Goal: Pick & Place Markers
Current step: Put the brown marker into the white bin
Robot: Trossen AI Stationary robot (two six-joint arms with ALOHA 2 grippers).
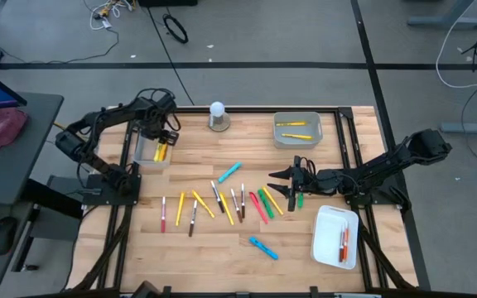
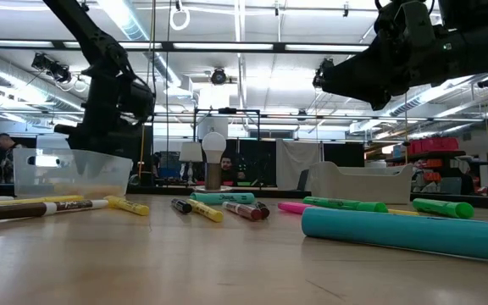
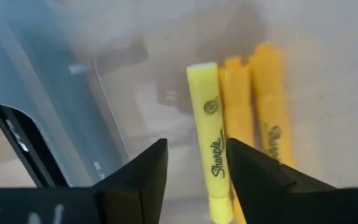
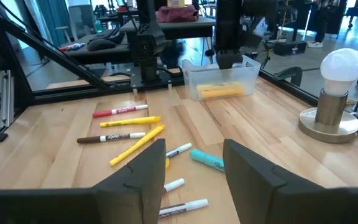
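Observation:
My left gripper [image 1: 162,141] points down into the clear tray [image 1: 146,154] at the table's far left and is open. In the left wrist view a pale yellow marker [image 3: 207,140] lies on the tray floor just past its fingers [image 3: 194,146], beside two orange-yellow markers [image 3: 253,102]. Whether a finger still touches the pale yellow marker, I cannot tell. My right gripper [image 1: 278,184] hovers level over the table's right half, open and with nothing in it [image 4: 194,149]. Many markers [image 1: 222,200] lie loose on the wood between the arms.
A grey tray [image 1: 298,141] at the far right holds yellow markers [image 1: 295,126]. A white tray [image 1: 323,240] at the near right holds red ones [image 1: 344,242]. A white ball on a round base [image 1: 218,116] stands at the far edge. Teal markers [image 1: 263,247] lie nearer.

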